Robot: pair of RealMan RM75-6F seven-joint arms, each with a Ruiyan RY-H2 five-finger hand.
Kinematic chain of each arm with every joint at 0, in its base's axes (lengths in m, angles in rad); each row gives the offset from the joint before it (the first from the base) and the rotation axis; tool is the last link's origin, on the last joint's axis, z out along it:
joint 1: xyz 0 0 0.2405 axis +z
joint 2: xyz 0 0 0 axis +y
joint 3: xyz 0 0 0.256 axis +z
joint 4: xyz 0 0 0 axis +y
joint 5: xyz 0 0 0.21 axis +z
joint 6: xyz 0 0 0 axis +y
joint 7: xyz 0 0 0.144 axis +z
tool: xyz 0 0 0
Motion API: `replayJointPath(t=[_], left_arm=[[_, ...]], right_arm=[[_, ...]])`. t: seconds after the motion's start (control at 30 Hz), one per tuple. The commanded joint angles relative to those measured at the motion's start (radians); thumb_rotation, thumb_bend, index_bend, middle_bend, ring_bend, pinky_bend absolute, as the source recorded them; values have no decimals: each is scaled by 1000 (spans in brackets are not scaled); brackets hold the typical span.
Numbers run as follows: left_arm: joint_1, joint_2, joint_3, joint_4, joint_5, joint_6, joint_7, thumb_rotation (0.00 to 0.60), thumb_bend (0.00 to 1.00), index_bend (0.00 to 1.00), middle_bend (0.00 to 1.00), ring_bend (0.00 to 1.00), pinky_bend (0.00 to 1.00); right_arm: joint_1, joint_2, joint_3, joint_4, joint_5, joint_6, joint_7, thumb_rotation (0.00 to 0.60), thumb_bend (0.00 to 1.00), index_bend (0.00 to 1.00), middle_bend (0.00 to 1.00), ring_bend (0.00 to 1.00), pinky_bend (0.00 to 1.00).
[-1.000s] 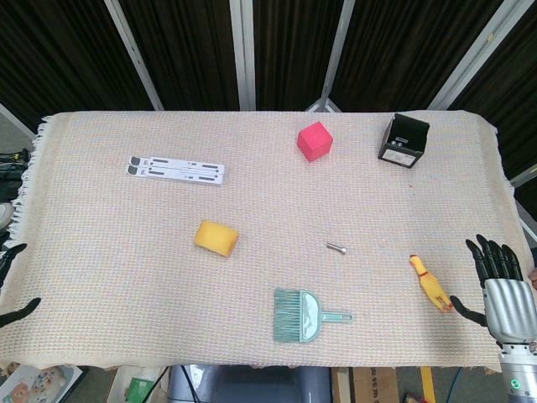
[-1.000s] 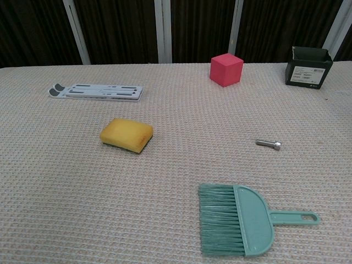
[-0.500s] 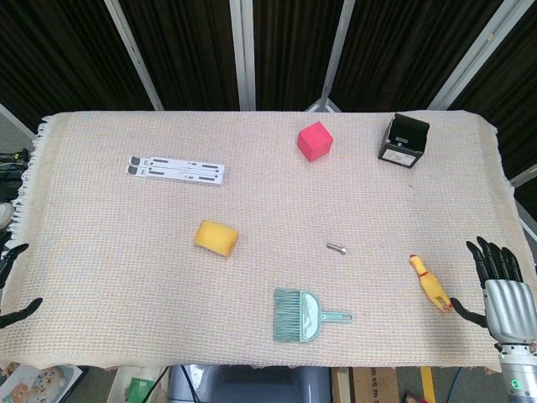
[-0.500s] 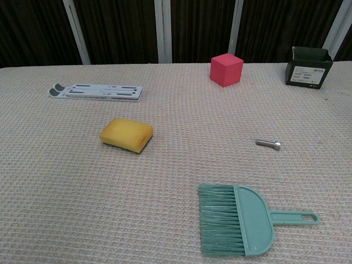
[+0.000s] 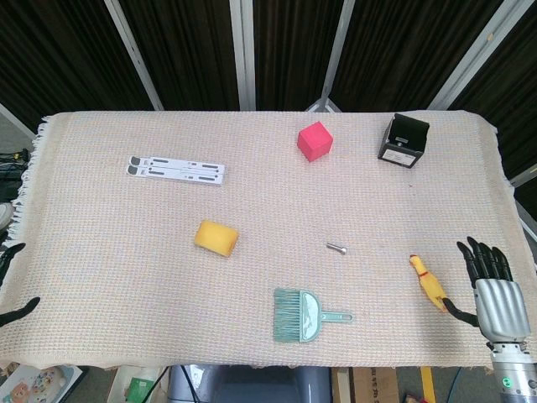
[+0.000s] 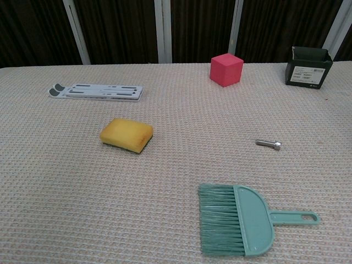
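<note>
Yellow rubber chicken (image 5: 430, 283) lay just left of the spread, empty right hand (image 5: 493, 290); a careless reach could knock it off the near edge.

Lab: cloth-covered test table (image 5: 126, 252)

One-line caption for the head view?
Open right hand beside yellow rubber chicken; teal plastic brush on beige woven cloth.

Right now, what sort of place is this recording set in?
Probably a lab or test bench rather than a home: a table under a woven beige cloth, dark panelled screens behind it, and unrelated objects spread out singly, such as a teal brush, a red cube and a bolt.
</note>
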Motion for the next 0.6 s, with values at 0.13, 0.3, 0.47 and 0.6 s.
replayJointPath(t=[0.13,0.3,0.47,0.6], left_arm=[[2,2,-1,-6,-5,1,4,600,234,168,0,0,0],[-4,-4,5,-14,-4,-15,31,600,235,168,0,0,0],[-3,-6,8,-19,0,-13,43,600,235,168,0,0,0],[-2,-5,4,-19,-8,-14,43,600,235,168,0,0,0]], right_arm=[[75,17,40,-73,39,-96,-95,600,188,95,20,29,0],[194,35,116,-197,208,-249,-294,600,188,153,21,30,0],[366,12,180,-266,498,-385,-597,600,187,172,21,29,0],[494,-44,204,-294,739,-399,-783,600,187,227,21,57,0]])
